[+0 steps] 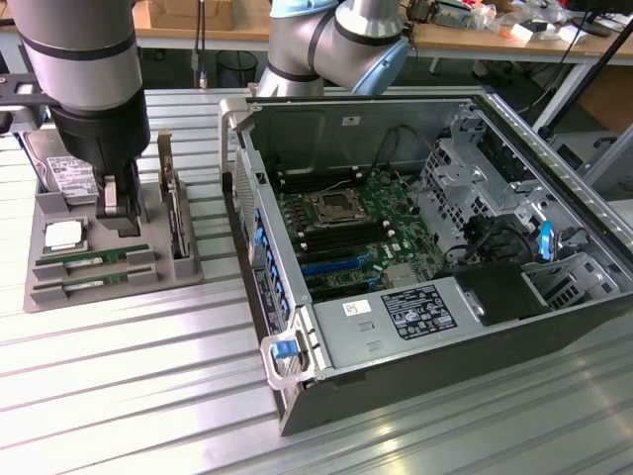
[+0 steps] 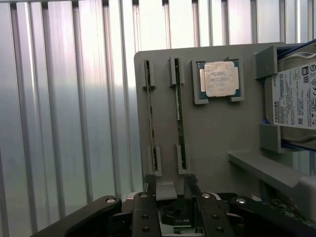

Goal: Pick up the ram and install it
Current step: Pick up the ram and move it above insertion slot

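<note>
Two ram sticks stand on edge in slots of a grey tray: the ram nearer the CPU and a second ram beside it. My gripper hangs open above the tray, just behind the sticks and over the tray's middle, with nothing between its fingers. It touches neither stick. The open computer case lies at the exterior view's right, with the motherboard and its long black memory slots exposed.
The tray also holds a CPU, a hard drive and an upright expansion card. The arm's joints rise behind the case. Everything rests on a ribbed metal table.
</note>
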`<state>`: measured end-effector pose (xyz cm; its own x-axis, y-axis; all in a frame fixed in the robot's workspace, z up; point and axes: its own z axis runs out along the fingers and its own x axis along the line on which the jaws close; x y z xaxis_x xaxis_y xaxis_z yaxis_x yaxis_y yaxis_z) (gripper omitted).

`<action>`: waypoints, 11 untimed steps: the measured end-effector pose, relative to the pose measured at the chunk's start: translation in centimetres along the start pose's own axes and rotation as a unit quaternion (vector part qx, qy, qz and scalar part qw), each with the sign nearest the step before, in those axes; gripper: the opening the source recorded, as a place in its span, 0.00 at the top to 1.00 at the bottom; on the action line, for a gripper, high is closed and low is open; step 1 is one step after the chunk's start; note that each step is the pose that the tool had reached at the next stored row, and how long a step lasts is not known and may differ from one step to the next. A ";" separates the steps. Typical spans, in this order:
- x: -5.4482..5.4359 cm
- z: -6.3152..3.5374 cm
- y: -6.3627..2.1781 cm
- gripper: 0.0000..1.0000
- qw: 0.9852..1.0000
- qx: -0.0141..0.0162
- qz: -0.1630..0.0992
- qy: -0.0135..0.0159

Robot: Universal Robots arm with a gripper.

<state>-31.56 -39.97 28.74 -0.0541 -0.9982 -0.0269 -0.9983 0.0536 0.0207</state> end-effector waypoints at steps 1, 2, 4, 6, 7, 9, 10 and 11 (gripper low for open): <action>0.0 0.03 0.00 0.64 1.000 0.000 0.000 0.000; 0.0 0.05 0.00 0.64 1.000 0.000 0.000 0.000; 0.0 0.09 0.00 0.64 1.000 0.000 0.000 0.000; 0.0 0.12 0.00 0.64 1.000 0.000 0.000 0.000; 0.0 0.15 0.00 0.64 1.000 0.000 0.000 0.000; 0.0 0.20 0.00 0.64 1.000 0.000 0.000 -0.001; 0.0 0.27 -0.01 0.64 1.000 0.000 0.000 -0.001; 0.0 0.31 -0.01 0.64 1.000 0.000 0.000 -0.001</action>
<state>-31.56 -39.97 28.42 -0.0541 -0.9981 -0.0287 -0.9983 0.0536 0.0207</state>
